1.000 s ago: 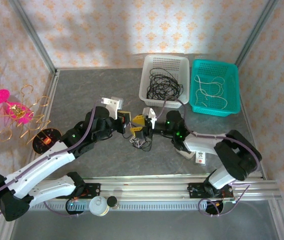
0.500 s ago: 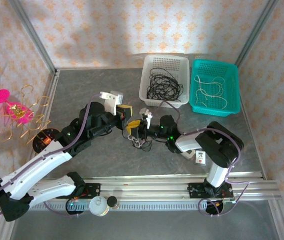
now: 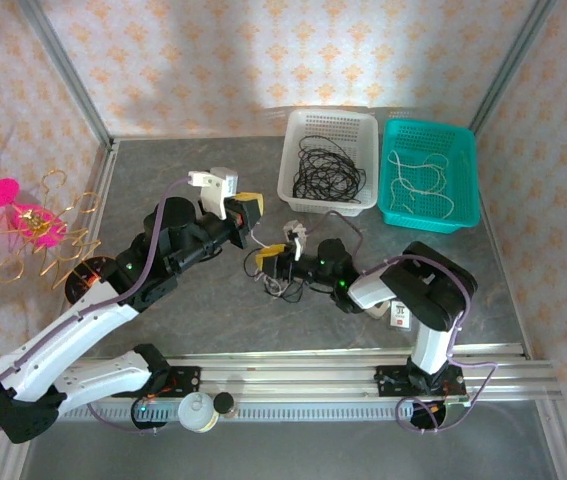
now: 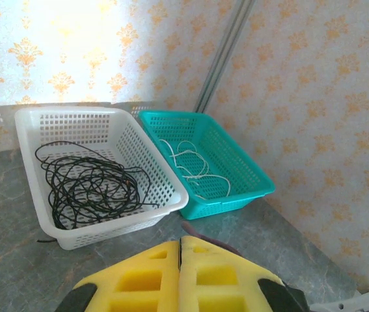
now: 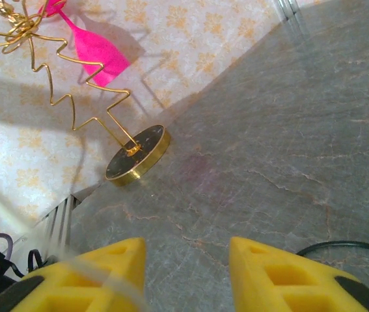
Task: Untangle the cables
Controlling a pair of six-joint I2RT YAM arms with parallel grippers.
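Observation:
A small tangle of black and white cables (image 3: 275, 284) lies on the grey table in front of the baskets. My left gripper (image 3: 247, 208) hangs up and to the left of it, its yellow pads (image 4: 145, 276) pressed together. A thin white cable (image 3: 250, 245) runs from its tips down to the tangle. My right gripper (image 3: 283, 252) sits low at the tangle. In the right wrist view the right gripper (image 5: 187, 250) is open, with a blurred white cable (image 5: 38, 250) draped over its left finger and a black cable (image 5: 347, 246) on the table at the right.
A white basket (image 3: 291, 185) holding coiled black cables (image 4: 90, 188) stands at the back, with a teal basket (image 3: 468, 190) of white cables (image 4: 191, 166) to its right. A gold wire stand with a pink piece (image 3: 33, 225) and a round base (image 5: 135, 155) stands at the left wall.
My left gripper has drawn up, away from the tangle, still shut. My right gripper has come down at the tangle.

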